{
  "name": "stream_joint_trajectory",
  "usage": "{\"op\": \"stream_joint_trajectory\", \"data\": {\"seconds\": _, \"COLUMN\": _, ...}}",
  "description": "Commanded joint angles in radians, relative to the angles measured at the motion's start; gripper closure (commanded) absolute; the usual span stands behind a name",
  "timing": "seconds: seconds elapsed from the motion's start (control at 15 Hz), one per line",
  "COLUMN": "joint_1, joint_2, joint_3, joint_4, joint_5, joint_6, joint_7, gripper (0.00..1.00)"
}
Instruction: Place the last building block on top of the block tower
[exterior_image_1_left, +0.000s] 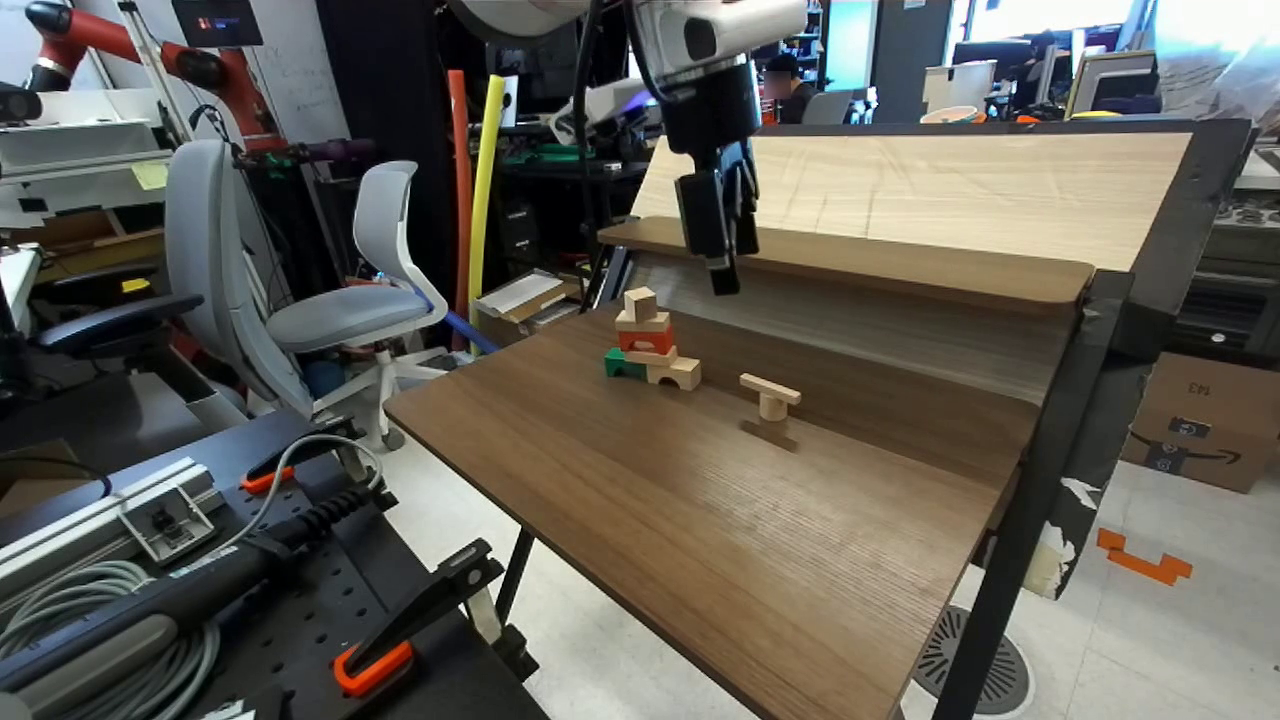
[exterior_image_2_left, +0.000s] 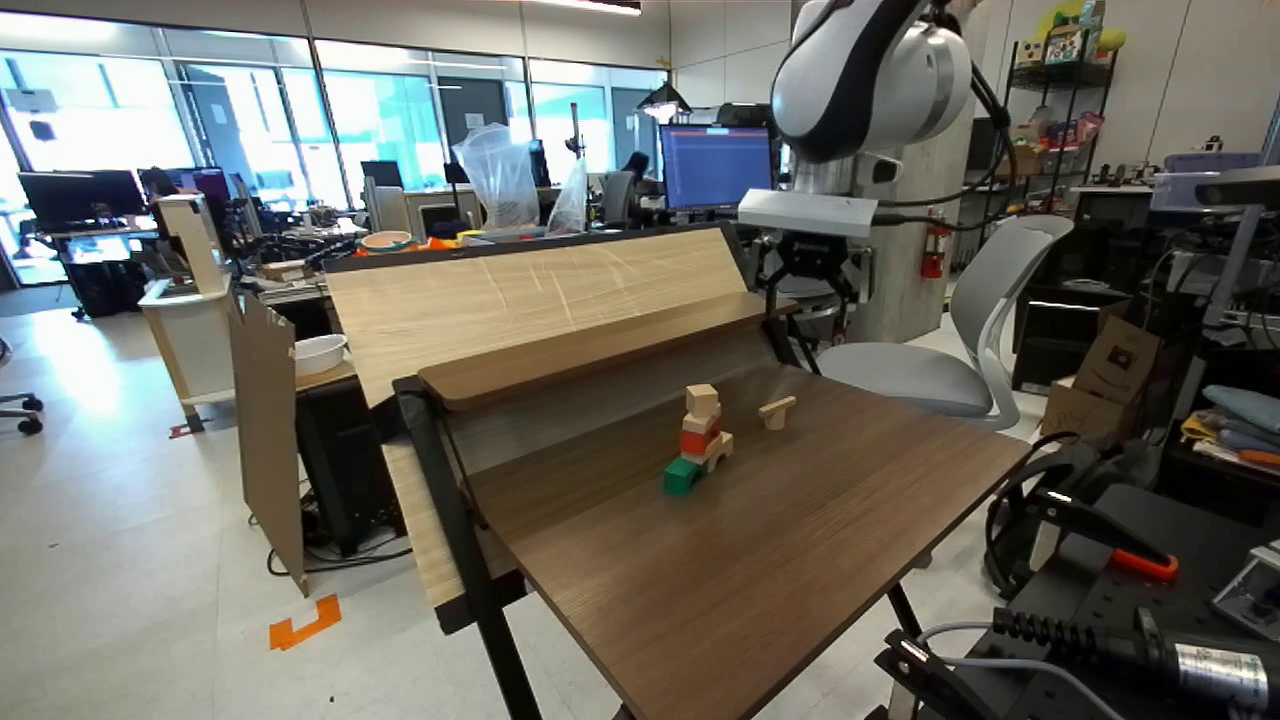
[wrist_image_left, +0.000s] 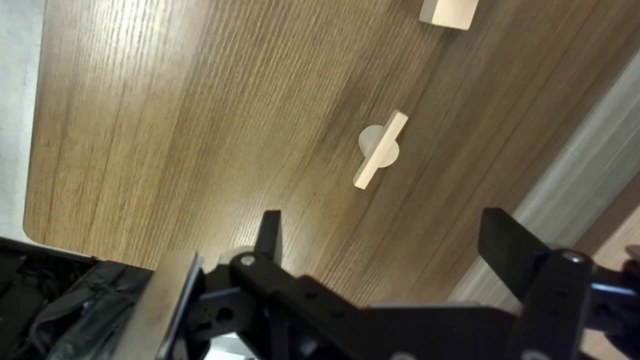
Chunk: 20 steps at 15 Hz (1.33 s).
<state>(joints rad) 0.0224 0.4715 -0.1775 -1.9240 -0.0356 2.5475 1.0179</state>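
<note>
Far left in the room, in an exterior view, a red robot arm (exterior_image_1_left: 240, 95) stands beside a small dark screen (exterior_image_1_left: 218, 22) whose lit characters are too small to read. Below, a black bench (exterior_image_1_left: 330, 580) pierced with rows of holes carries a coil of grey cable (exterior_image_1_left: 90, 590) and a black clamp (exterior_image_1_left: 430, 603) with an orange pad (exterior_image_1_left: 372, 670). Two grey chairs (exterior_image_1_left: 345, 320) follow, then a red tube (exterior_image_1_left: 458, 180) and a yellow tube (exterior_image_1_left: 487, 190), both nearly upright.

A brown, wood-grained worktop (exterior_image_1_left: 720, 510) fills the middle, with a raised shelf (exterior_image_1_left: 850, 260) along its back and a paler panel (exterior_image_1_left: 950, 190) sloping behind. On its left part stands the block tower (exterior_image_1_left: 648, 340): a green piece (exterior_image_1_left: 622, 364) and a pale arch (exterior_image_1_left: 676, 371) at the base, a red piece (exterior_image_1_left: 660, 338) midway, a pale cube (exterior_image_1_left: 640, 303) on top. Higher and to the right, the jaws hang from a white arm (exterior_image_1_left: 750, 25), clear of the blocks; the wrist view shows them spread wide, worktop visible between the fingers (wrist_image_left: 507, 240). Farther right, the last building block (exterior_image_1_left: 770, 388), a thin pale stick, lies across a short upright cylinder (exterior_image_1_left: 772, 409), well apart from the tower.

Far right, a brown carton (exterior_image_1_left: 1215, 410) on the floor (exterior_image_1_left: 1110, 650) bears a curved arrow like Amazon's and a short marking too blurred to be sure of.
</note>
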Motion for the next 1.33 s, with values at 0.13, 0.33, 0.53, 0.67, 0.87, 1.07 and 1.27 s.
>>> {"op": "stream_joint_trajectory", "data": {"seconds": 0.13, "joint_1": 0.042, "joint_2": 0.199, "joint_3": -0.062, "joint_4": 0.2, "joint_5": 0.02, "joint_6": -0.041, "joint_7": 0.269, "gripper": 0.0}}
{"op": "stream_joint_trajectory", "data": {"seconds": 0.33, "joint_1": 0.044, "joint_2": 0.272, "joint_3": -0.07, "joint_4": 0.271, "joint_5": 0.03, "joint_6": -0.053, "joint_7": 0.383, "gripper": 0.0}}
{"op": "stream_joint_trajectory", "data": {"seconds": 0.53, "joint_1": 0.028, "joint_2": 0.326, "joint_3": -0.051, "joint_4": 0.339, "joint_5": 0.057, "joint_6": -0.113, "joint_7": 0.459, "gripper": 0.0}}
{"op": "stream_joint_trajectory", "data": {"seconds": 0.67, "joint_1": 0.014, "joint_2": 0.358, "joint_3": -0.034, "joint_4": 0.386, "joint_5": 0.077, "joint_6": -0.186, "joint_7": 0.481, "gripper": 0.0}}
{"op": "stream_joint_trajectory", "data": {"seconds": 0.87, "joint_1": 0.004, "joint_2": 0.407, "joint_3": -0.024, "joint_4": 0.449, "joint_5": 0.093, "joint_6": -0.249, "joint_7": 0.503, "gripper": 0.0}}
{"op": "stream_joint_trajectory", "data": {"seconds": 1.07, "joint_1": 0.0, "joint_2": 0.461, "joint_3": -0.024, "joint_4": 0.508, "joint_5": 0.086, "joint_6": -0.235, "joint_7": 0.515, "gripper": 0.0}}
{"op": "stream_joint_trajectory", "data": {"seconds": 1.27, "joint_1": -0.009, "joint_2": 0.508, "joint_3": -0.019, "joint_4": 0.564, "joint_5": 0.091, "joint_6": -0.222, "joint_7": 0.519, "gripper": 0.0}}
